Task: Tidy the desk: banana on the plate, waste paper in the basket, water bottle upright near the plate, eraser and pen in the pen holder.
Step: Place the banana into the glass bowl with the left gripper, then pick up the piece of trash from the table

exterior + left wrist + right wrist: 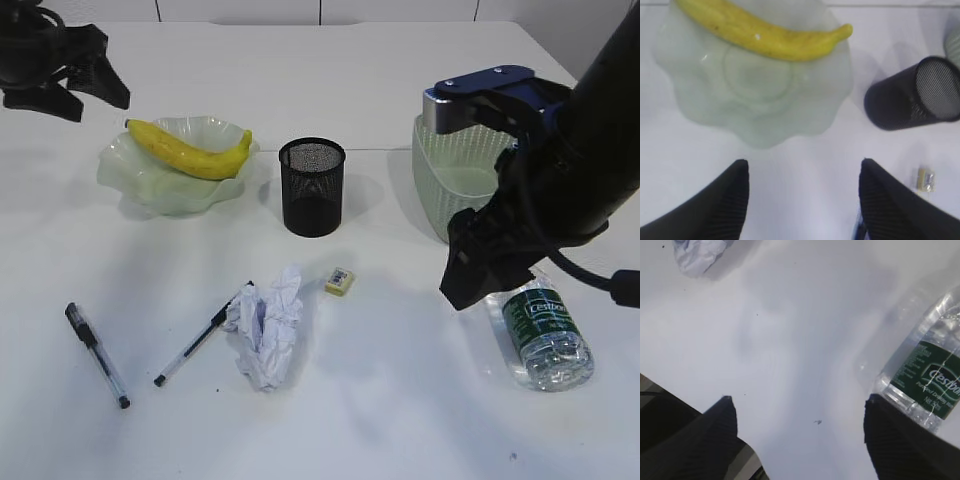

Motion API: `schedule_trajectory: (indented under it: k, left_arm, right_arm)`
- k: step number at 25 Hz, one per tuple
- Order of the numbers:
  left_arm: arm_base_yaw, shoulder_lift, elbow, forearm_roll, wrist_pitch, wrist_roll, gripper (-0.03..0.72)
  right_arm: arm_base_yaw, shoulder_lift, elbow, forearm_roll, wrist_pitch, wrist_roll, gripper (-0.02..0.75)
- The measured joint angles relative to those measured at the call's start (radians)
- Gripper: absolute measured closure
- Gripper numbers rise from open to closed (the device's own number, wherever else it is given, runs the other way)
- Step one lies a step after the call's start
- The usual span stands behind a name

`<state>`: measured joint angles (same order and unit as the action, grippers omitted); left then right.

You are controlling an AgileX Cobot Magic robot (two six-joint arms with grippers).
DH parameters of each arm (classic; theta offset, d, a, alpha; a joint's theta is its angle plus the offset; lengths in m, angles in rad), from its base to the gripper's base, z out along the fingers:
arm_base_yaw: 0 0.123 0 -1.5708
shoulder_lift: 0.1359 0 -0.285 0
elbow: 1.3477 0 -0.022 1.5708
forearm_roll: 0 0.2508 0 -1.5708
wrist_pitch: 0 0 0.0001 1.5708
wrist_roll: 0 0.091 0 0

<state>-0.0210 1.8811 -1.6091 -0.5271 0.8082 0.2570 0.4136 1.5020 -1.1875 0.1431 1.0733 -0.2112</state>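
Clearly the spread, empty right gripper (pixel 478 262) hovers over the water bottle (pixel 545 335) lying at lower right, whose round, slick body could roll away if pinched off-centre.

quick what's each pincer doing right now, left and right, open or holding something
Left pincer: open, holding nothing, above the desk near the plate.
Right pincer: open, holding nothing, beside the lying water bottle.

I see a yellow banana (pixel 190 152) on a pale green plate (pixel 150 185), a black mesh pen holder (pixel 312 187), and a green-labelled clear bottle (pixel 543 335).
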Motion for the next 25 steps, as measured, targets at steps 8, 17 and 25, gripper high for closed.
schedule_trajectory:
  k: [8, 17, 25]
  left_arm:
    - [0.000, -0.118, 0.000, 0.280, 0.245, -0.146, 0.203]
    - [0.000, -0.314, 0.220, 0.298, 0.248, -0.152, 0.210]
    - [0.000, -0.545, 0.505, 0.298, 0.200, -0.162, 0.214]
  right_arm:
    - [0.000, 0.000, 0.000, 0.021, 0.031, 0.006, 0.150]
    - [0.000, 0.000, 0.000, 0.099, 0.031, 0.037, 0.150]
    - [0.000, 0.000, 0.000, 0.133, 0.005, 0.060, 0.150]
